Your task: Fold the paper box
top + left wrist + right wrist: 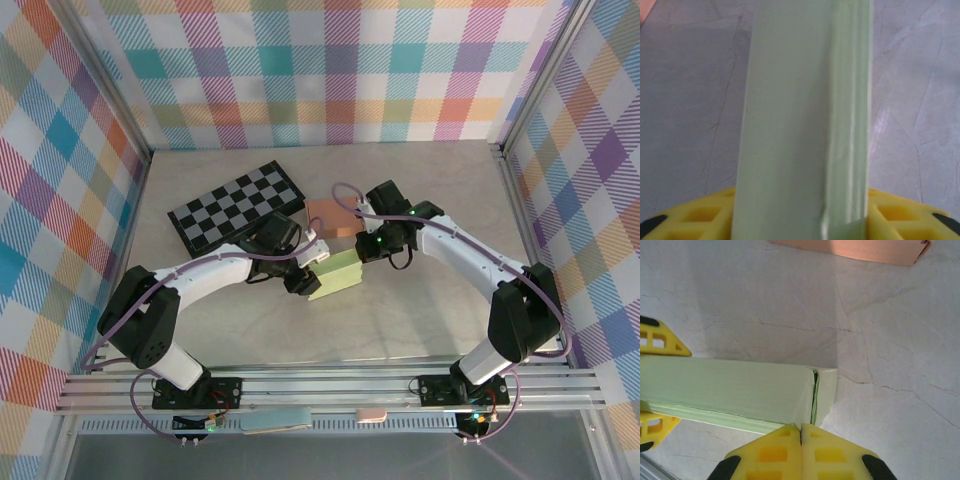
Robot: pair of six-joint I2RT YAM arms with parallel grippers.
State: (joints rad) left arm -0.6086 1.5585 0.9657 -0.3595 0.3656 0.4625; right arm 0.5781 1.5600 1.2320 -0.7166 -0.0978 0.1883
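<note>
Straddled the left end of the green paper box [338,276], raised off the counter [430,320], with the left gripper [305,280]. Set the closed right gripper [801,440] against its right end flap [826,390]. Flap-tucking step, seemingly; next called for a steady hold and an inward push.

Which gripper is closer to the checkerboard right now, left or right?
Left. The left gripper sits at the green paper box's end just beside the checkerboard's near edge; the right gripper is at the box's other end, farther right of the board.
</note>
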